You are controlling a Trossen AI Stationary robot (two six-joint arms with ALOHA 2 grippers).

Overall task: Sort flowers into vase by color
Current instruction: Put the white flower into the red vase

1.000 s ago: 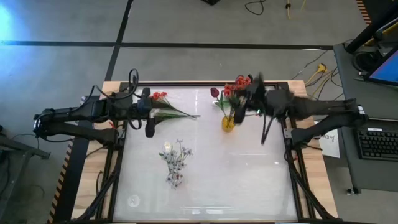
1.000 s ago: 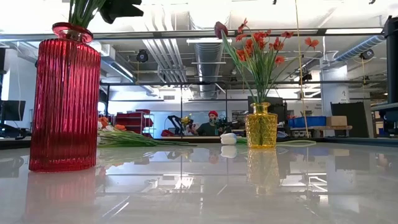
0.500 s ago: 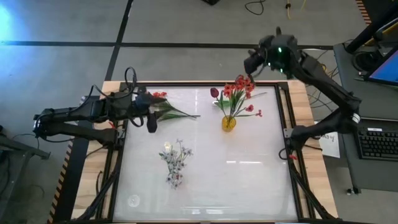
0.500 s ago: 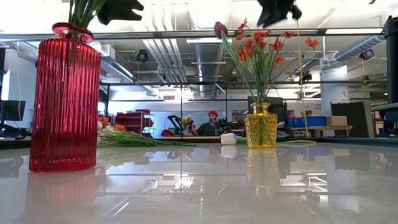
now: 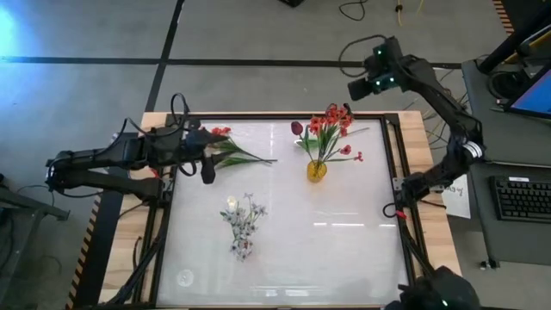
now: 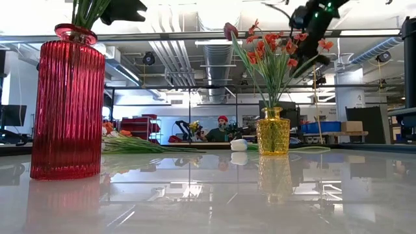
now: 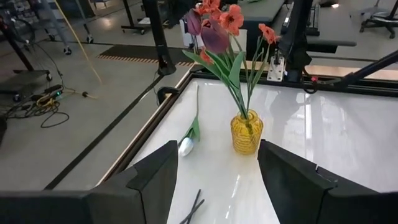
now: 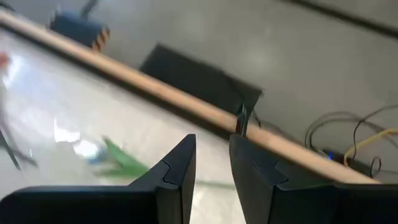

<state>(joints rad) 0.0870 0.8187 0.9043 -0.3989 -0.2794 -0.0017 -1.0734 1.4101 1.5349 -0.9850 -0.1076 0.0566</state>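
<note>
A yellow glass vase (image 5: 316, 170) (image 7: 246, 131) stands on the far part of the table, holding orange-red blossoms (image 5: 331, 120) and a dark maroon tulip (image 5: 297, 127). A red ribbed vase (image 6: 68, 104) with whitish sprays (image 5: 244, 211) stands nearer the middle. More orange-red flowers (image 5: 225, 146) lie on the table beside my left gripper (image 5: 205, 165) (image 7: 214, 155), which is open and holds nothing. A white rose (image 7: 186, 145) (image 6: 239, 144) lies on the table behind the yellow vase. My right gripper (image 5: 355, 89) (image 8: 212, 146) (image 6: 301, 68) is high up past the far edge, narrowly open, with nothing between its fingers.
The white tabletop has a wooden rim (image 5: 258, 117) and dark frame rails (image 5: 405, 215). Bare table lies right of the red vase (image 5: 344, 250). A keyboard (image 5: 523, 198) sits off the table's right side. A person (image 6: 222, 130) shows far off in the room.
My right arm has moved from just above the yellow vase's flowers and swung down and away past the table's far edge, leaving the whole bouquet uncovered in the high view.
</note>
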